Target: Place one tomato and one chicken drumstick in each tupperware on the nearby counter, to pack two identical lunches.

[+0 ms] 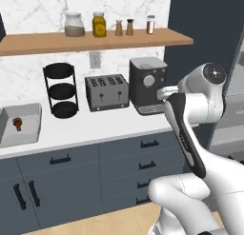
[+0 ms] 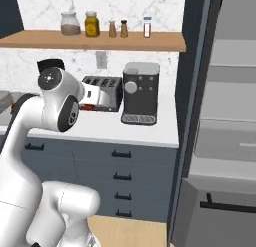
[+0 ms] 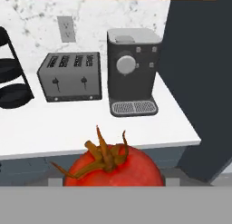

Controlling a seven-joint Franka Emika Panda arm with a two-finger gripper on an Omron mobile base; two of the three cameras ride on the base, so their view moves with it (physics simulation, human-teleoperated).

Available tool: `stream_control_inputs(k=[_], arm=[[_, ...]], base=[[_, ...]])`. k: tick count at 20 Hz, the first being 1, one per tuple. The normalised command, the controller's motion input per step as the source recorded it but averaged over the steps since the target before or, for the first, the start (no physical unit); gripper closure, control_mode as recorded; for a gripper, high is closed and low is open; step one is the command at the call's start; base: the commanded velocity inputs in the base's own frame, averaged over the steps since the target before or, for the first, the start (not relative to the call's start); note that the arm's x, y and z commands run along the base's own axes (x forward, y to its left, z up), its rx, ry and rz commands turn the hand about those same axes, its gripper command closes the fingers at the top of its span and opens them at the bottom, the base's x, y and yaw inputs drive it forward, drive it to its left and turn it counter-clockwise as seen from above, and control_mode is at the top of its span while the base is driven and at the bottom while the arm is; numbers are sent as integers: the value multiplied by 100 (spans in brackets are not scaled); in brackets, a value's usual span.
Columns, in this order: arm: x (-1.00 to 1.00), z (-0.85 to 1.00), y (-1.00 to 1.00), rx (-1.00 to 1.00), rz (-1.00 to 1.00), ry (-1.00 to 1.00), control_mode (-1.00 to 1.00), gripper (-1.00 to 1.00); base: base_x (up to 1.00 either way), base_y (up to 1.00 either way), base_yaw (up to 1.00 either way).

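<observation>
A red tomato (image 3: 113,166) with a brown stem sits at the bottom middle of the hand view, right up close to the camera. The gripper (image 3: 111,182) holds it, with the jaws pressed on its two sides. In the right base view a small bit of red tomato (image 2: 87,107) peeks out under the white hand in the middle left of the picture.

The white counter (image 1: 95,127) runs across the middle of the left base view, above dark blue drawers with black handles. At the far left of that view sits a light grey tupperware (image 1: 19,125). Inside it lies a brown chicken drumstick (image 1: 17,122).

On the counter stands a black three-level rack (image 1: 61,90) in the middle left of the left base view. Just to its right is a grey toaster (image 1: 106,92) with four slots. Right of the toaster stands a dark coffee machine (image 1: 147,85) with a round knob.

A wooden shelf (image 1: 95,39) hangs across the top of the left base view. It carries a glass jar (image 1: 74,24), a yellow jar (image 1: 99,24) and small shakers (image 1: 124,27).

The white robot arm (image 1: 190,134) fills the lower right of the left base view.
</observation>
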Motion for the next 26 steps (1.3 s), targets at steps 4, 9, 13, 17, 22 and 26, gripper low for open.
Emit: stream_control_inputs(k=[4,9,13,17,22,26], arm=[[0,0,0,0,0,0,100,100],[0,0,0,0,0,0,100,100],[0,0,0,0,0,0,100,100],[0,0,0,0,0,0,100,100],[0,0,0,0,0,0,100,100],[0,0,0,0,0,0,100,100]], base=[[27,100,6],[0,100,0],[13,100,-1],[23,100,-1],[44,100,-2],[64,69,-3]])
